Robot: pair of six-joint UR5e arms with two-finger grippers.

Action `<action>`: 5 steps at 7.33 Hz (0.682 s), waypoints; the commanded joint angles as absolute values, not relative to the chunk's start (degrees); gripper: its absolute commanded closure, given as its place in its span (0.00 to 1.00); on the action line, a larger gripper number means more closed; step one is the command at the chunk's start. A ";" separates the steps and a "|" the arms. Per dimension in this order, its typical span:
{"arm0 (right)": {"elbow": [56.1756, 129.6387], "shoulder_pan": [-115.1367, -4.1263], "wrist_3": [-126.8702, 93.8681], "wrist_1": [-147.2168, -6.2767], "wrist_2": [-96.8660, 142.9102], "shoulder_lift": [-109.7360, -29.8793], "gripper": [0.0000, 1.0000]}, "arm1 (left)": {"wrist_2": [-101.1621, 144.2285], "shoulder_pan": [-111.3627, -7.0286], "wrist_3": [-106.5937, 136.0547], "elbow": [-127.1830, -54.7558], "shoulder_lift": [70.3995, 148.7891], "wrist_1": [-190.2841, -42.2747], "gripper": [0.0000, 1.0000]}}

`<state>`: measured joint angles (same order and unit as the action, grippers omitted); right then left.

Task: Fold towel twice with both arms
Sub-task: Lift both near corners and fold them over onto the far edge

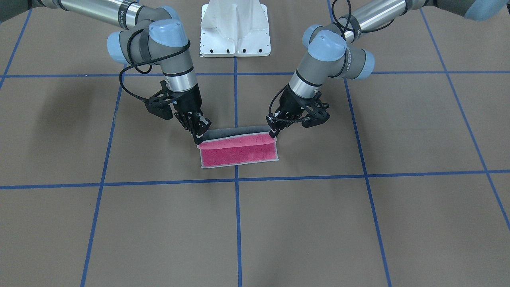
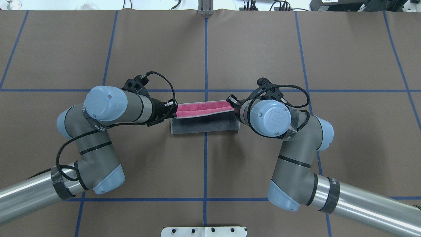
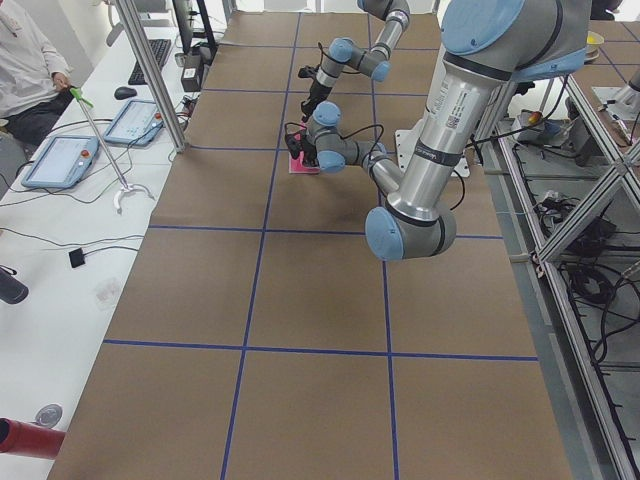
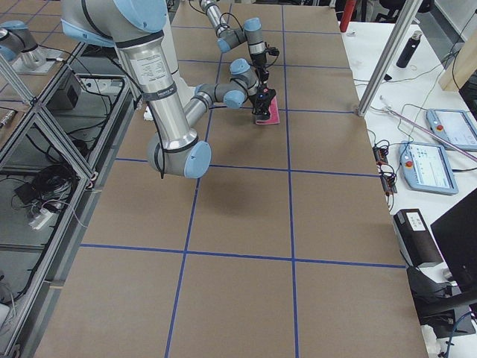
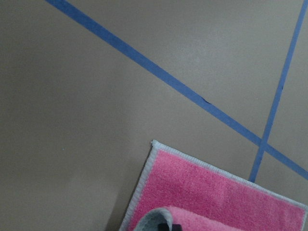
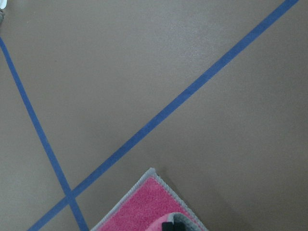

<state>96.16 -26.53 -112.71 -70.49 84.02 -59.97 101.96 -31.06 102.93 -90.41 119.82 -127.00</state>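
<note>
Towel (image 1: 238,155) at frame centre: left gripper (image 1: 273,134) and right gripper (image 1: 199,139) each pinch a raised corner; uneven travel could skew the fold or drop one.

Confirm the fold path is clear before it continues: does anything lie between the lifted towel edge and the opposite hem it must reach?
Nothing visible does. The towel shows only bare pink face between the raised edge and the opposite hem, with just taped table beyond.
</note>
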 commanded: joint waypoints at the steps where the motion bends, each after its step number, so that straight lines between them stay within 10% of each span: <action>1: 95.54 -26.89 -112.68 -70.49 84.02 -59.94 1.00 | 101.95 -31.37 102.92 -87.99 121.98 -127.00 1.00; 4: 95.36 -26.89 -112.59 -70.40 84.02 -59.85 1.00 | 101.95 -31.55 102.92 -87.80 121.99 -127.09 1.00; 5: 95.36 -27.24 -112.67 -70.40 84.02 -59.68 0.57 | 101.95 -31.90 102.92 -87.80 121.99 -127.09 0.75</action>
<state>95.40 -26.99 -112.61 -70.43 84.02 -59.82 101.95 -31.60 102.92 -87.86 121.96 -127.06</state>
